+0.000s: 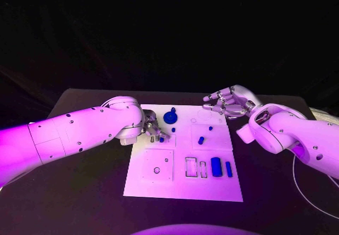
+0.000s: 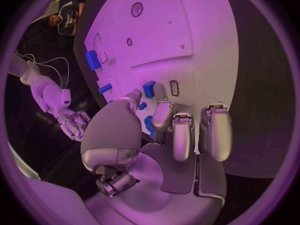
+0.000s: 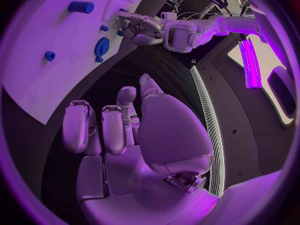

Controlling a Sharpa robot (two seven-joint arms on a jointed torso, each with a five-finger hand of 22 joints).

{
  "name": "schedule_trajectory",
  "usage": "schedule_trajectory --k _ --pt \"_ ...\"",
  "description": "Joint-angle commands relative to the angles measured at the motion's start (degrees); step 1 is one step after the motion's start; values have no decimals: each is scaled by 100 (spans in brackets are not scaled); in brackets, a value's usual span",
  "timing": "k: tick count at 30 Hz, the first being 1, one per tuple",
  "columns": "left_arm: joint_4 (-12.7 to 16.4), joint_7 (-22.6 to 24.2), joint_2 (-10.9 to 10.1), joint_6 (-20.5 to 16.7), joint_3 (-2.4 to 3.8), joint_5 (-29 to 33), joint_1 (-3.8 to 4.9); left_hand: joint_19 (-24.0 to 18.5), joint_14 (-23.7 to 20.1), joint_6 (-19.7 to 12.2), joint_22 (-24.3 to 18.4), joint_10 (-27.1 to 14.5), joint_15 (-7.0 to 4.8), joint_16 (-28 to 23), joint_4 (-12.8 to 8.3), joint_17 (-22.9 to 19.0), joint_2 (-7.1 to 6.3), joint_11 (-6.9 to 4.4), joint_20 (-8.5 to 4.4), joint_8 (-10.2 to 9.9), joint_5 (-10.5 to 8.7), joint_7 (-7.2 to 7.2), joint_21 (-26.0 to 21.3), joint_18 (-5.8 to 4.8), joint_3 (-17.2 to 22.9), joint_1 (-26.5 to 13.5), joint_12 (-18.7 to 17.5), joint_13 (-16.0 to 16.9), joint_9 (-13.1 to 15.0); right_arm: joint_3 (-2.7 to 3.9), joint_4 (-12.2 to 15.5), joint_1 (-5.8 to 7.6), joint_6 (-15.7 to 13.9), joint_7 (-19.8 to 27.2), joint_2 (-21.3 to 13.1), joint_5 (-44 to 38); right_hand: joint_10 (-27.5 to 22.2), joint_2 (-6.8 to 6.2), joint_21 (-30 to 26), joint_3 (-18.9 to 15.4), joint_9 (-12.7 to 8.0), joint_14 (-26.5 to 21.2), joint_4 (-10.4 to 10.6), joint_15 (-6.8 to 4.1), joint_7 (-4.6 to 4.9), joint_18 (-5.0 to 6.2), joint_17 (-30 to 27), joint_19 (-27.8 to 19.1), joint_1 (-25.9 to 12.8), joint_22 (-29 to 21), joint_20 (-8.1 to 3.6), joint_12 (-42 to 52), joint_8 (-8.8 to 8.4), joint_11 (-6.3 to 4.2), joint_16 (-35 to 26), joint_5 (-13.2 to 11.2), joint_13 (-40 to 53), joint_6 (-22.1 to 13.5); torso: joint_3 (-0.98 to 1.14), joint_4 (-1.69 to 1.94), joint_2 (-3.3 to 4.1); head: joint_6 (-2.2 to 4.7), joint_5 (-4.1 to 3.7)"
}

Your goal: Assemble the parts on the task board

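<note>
**White board, left hand at its left edge**

White task board (image 1: 185,183) mid-table. Left hand (image 1: 150,128) sits at its far-left part — fingertips around a small blue part (image 2: 149,89); grip unclear. Right hand (image 1: 230,102) hovers off the far-right corner, fingers curled, empty. Blue round part (image 1: 171,117) lies far-centre; two blue bars (image 1: 221,167) near-right.

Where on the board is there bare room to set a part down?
On the task board, the near strip below the rectangular slots and blue blocks is bare. It is crowded at the far-left corner, around the left hand and the blue disc.
</note>
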Motion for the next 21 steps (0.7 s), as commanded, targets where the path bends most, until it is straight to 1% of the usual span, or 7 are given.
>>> schedule_trajectory --k 1,6,10,11,14,17,21 --pt "52 -3 -56 -142 14 6 -8 279 592 40 900 52 -42 17 23 1506 25 -3 -55 -5 -47 -27 24 -93 -265 -132 19 6 14 0 0 -12 96 46 -1 -8 -41 2 -31 -42 8 197 -9 30 -19 111 -15 -54 -45 -9 1 -26 22 1 -28 4 -10 4 -6 5 -1 20 -5" --pt "146 25 -170 -390 97 266 5 248 592 -44 850 -20 -51 17 28 1506 107 -1 -72 -42 -58 -11 -30 -78 -619 -172 -92 -102 21 -1 -21 -22 94 45 1 -7 -43 2 -34 -49 8 196 -5 30 -19 112 -23 -56 -51 -13 1 -32 22 0 -34 9 -16 4 -3 2 -3 41 -5" --pt "203 59 -280 -513 208 767 76 173 592 -461 727 -269 33 17 20 1506 139 125 -25 -315 -47 144 -156 -45 -908 50 -361 -355 -75 -1 -47 -33 92 45 11 -5 -45 3 -43 -60 8 195 1 30 -20 114 -27 -64 -61 -25 1 -37 22 1 -39 14 -23 4 -2 -6 -1 43 -32" --pt "214 69 -320 -500 249 864 112 159 592 -545 707 -354 81 17 24 1506 158 171 10 -387 -54 200 -180 -40 -1021 150 -433 -427 -105 -1 -55 -37 91 43 16 -5 -45 3 -43 -60 8 195 1 30 -20 114 -27 -64 -61 -25 1 -37 22 1 -39 14 -23 4 -2 -10 2 50 -26" --pt "179 92 -384 -342 311 1052 252 133 592 -558 667 -436 115 17 9 1506 195 210 54 -427 -50 232 -226 -27 -1138 356 -499 -500 -124 -3 -73 -44 92 40 33 -4 -45 6 -44 -66 8 196 6 30 -19 114 -27 -63 -68 -26 1 -35 22 0 -40 21 -23 3 4 -10 9 75 -18" --pt "64 151 -402 -20 337 1168 409 98 592 -549 610 -516 144 17 -28 1506 335 237 100 -457 -10 256 -292 -6 -1159 709 -564 -583 -141 -4 -85 -55 90 36 44 -4 -45 6 -44 -66 8 196 6 30 -19 114 -27 -63 -68 -26 1 -35 22 0 -40 21 -23 3 -1 1 9 91 -16" --pt "-199 207 -324 340 348 1040 567 66 592 -613 555 -610 176 17 -17 1506 412 271 135 -541 13 298 -359 12 -1211 938 -669 -707 -191 -5 -85 -65 78 34 48 -3 -45 9 -44 -68 8 195 7 30 -20 114 -30 -62 -69 -25 1 -36 22 0 -42 25 -25 3 -1 7 5 110 -16"
